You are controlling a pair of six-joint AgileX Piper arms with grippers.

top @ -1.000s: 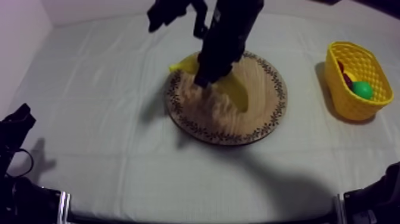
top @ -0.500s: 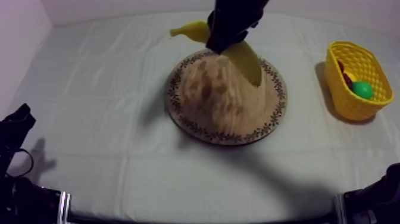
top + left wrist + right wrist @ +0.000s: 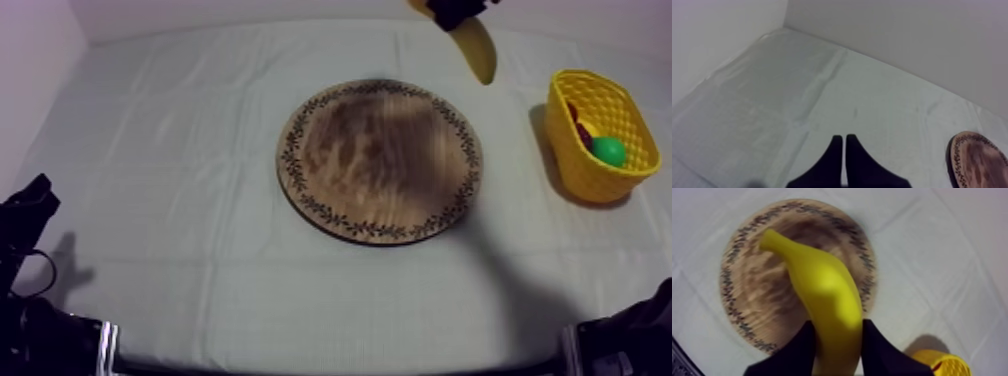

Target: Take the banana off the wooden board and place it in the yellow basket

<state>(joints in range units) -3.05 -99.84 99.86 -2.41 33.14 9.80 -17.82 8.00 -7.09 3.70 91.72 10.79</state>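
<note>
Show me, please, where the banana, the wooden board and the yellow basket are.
banana (image 3: 822,293): right wrist view, on its thick middle.
wooden board (image 3: 380,160): top view, on its bare centre.
yellow basket (image 3: 588,176): top view, on its near wall.

Black, tapered left hand (image 3: 844,138)

Matt wood on the board (image 3: 380,160), streaky grain showing, darker pattern round its rim; cloth (image 3: 170,150) matt, soft, lightly creased; basket (image 3: 575,150) yellow plastic lattice, slight sheen; banana (image 3: 822,293) smooth, plastic-looking, dull gloss; fingers (image 3: 797,353) of the right gripper (image 3: 834,338) matt black.
</note>
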